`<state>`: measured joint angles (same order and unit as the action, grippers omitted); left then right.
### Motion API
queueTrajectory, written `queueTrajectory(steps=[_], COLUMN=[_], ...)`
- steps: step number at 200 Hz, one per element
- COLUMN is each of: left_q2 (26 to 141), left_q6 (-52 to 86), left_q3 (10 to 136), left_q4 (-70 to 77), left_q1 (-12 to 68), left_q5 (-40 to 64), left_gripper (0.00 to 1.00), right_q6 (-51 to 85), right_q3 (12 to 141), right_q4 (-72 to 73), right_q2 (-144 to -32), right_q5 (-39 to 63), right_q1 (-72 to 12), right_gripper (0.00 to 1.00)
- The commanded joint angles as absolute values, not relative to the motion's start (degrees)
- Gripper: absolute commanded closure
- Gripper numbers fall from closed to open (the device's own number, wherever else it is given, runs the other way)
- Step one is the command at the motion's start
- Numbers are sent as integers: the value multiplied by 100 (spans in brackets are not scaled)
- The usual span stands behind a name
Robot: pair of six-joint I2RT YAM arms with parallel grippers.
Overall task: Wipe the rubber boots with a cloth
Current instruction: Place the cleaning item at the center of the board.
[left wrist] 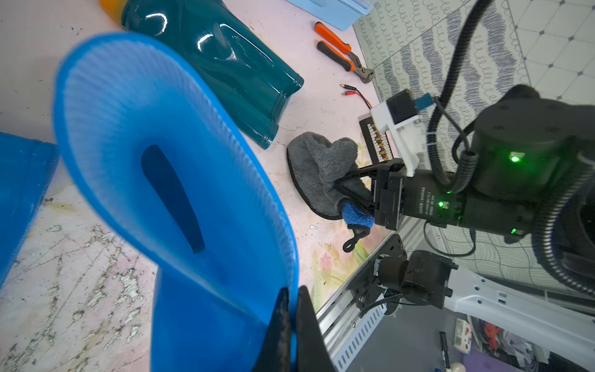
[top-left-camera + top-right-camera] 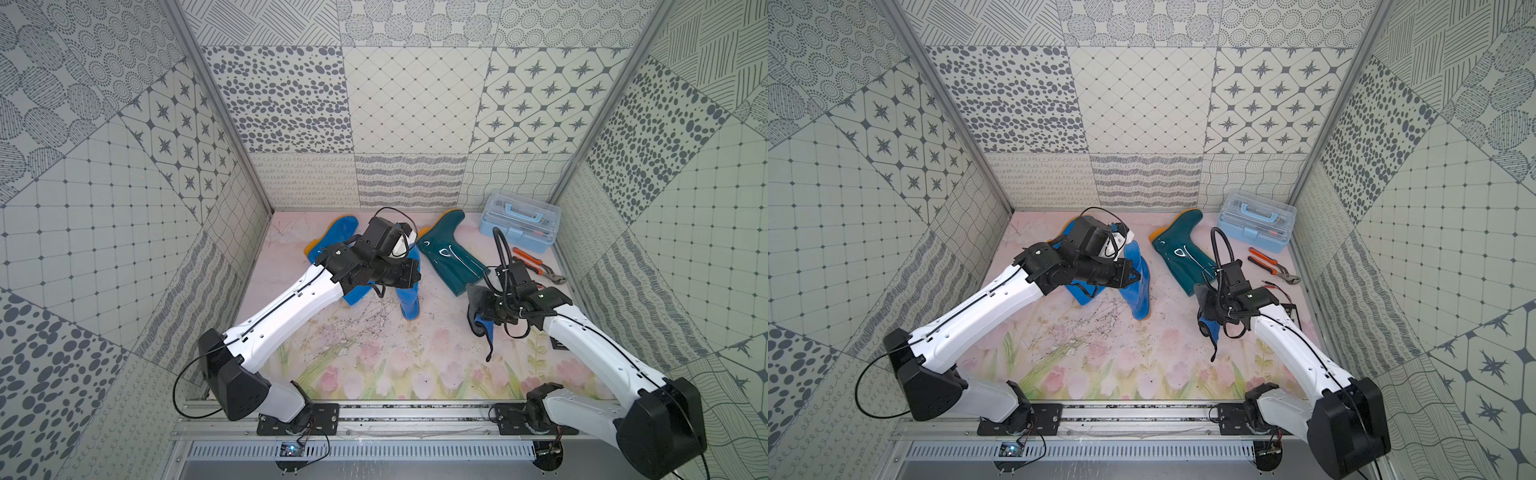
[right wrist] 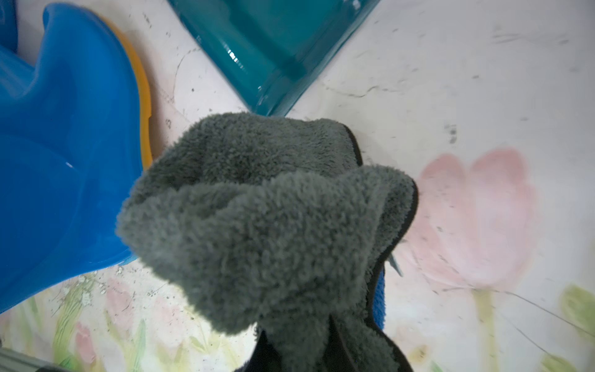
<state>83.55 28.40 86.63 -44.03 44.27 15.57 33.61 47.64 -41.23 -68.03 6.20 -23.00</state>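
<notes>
- Cloth (image 3: pixel 257 209) hung bunched in the right gripper (image 1: pixel 336 186), jaws pinched on it, elbow bent, touching no boot.
- Left gripper (image 1: pixel 291 301) clamped the nearer blue boot (image 2: pixel 407 305) by its shaft rim, arm stretched forward.
- Beyond lay the teal boot (image 2: pixel 449 257) and second blue boot (image 2: pixel 336 232); wiping judged yet to start.

Colours and patterns
Two blue boots (image 2: pixel 406 305), one teal boot (image 2: pixel 451 259); cloth (image 3: pixel 257 209) grey, blue reverse, black trim; toolbox (image 2: pixel 517 224) pale blue; floor (image 2: pixel 374 365) pink tulip print.

We reach our left arm (image 2: pixel 286 307) toward the worktop's (image 2: pixel 374 365) far edge, left gripper (image 1: pixel 293 289) pinched closed; right gripper (image 1: pixel 336 186) clamped closed.
</notes>
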Motion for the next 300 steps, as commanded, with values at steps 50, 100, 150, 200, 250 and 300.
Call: queueTrajectory(steps=[50, 100, 150, 200, 250, 300], left_q2=[8757, 9037, 10409, 11846, 12551, 12944], left_q6=[2666, 2244, 1551, 745, -1060, -2622], left_q3=[8783, 9666, 12306, 14547, 15252, 15255], left_q4=[-5178, -5486, -6430, -6669, -6564, -6980], left_q1=[4465, 4432, 3794, 3060, 2752, 2718], left_q5=[835, 349, 418, 1435, 1825, 1689], left_gripper=[71, 100, 100, 100, 100, 100], right_q6=[3967, 3898, 3839, 3924, 3913, 3765], right_q3=[5057, 4940, 4931, 4769, 4802, 5135], right_q4=[-2745, -2692, -2665, -2396, -2234, -2427], right_q2=[-7651, -7673, -7737, -7869, -8345, -8791], right_q5=[1072, 1096, 1219, 1403, 1497, 1555], right_q1=[-3319, -3340, -3314, -3309, -3309, -3243], right_gripper=[100, 100, 100, 100, 100, 100])
